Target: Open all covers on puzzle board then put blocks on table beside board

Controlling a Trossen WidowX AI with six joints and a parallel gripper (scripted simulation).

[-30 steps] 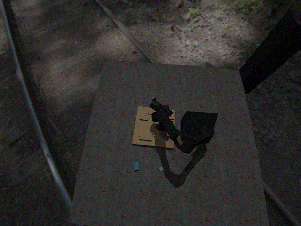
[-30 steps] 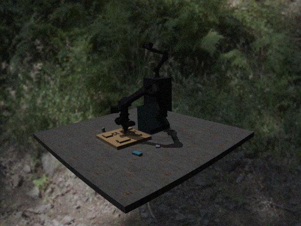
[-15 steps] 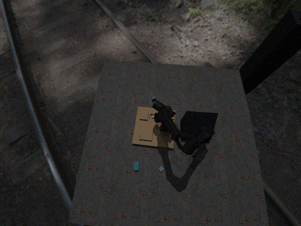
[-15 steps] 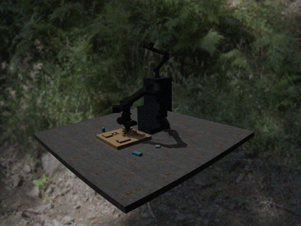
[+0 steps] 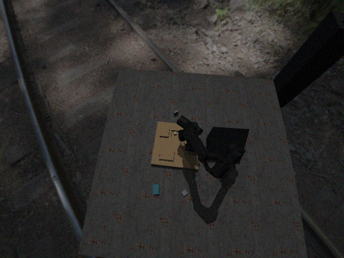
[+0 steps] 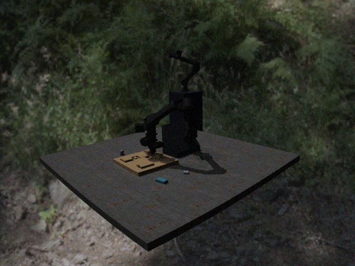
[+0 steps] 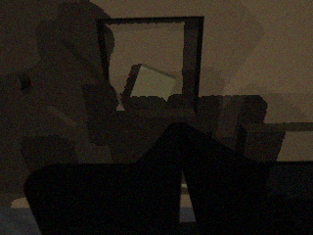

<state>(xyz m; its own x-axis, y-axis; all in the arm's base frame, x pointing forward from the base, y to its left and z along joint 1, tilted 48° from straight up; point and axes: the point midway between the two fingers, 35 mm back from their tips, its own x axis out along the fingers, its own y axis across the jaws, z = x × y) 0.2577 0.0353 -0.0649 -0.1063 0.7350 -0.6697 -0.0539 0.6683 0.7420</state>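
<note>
- Your gripper (image 5: 186,140) (image 6: 152,151) (image 7: 177,129) is closed, its fingertips together at the lower middle of the wrist view, with nothing between them.
- You have it pointing down, low over the right part of the puzzle board (image 5: 164,147) (image 6: 137,168) (image 7: 235,44) in the top view.
- Just above the fingertips in the wrist view, you see a pale block (image 7: 153,82) (image 5: 174,133) inside a square, dark-edged well, turned at an angle to its sides.
- Your arm (image 5: 199,147) (image 6: 160,113) hides part of the board, so you cannot tell how every cover stands.
- Beyond the board's top edge in the top view, a small grey block (image 5: 175,112) (image 6: 121,152) rests on the table (image 5: 124,222) (image 6: 143,214).
- Below the board there, you have a teal block (image 5: 156,189) (image 6: 162,180) and, to its right, a light grey block (image 5: 184,193) (image 6: 186,172), both on the table.
</note>
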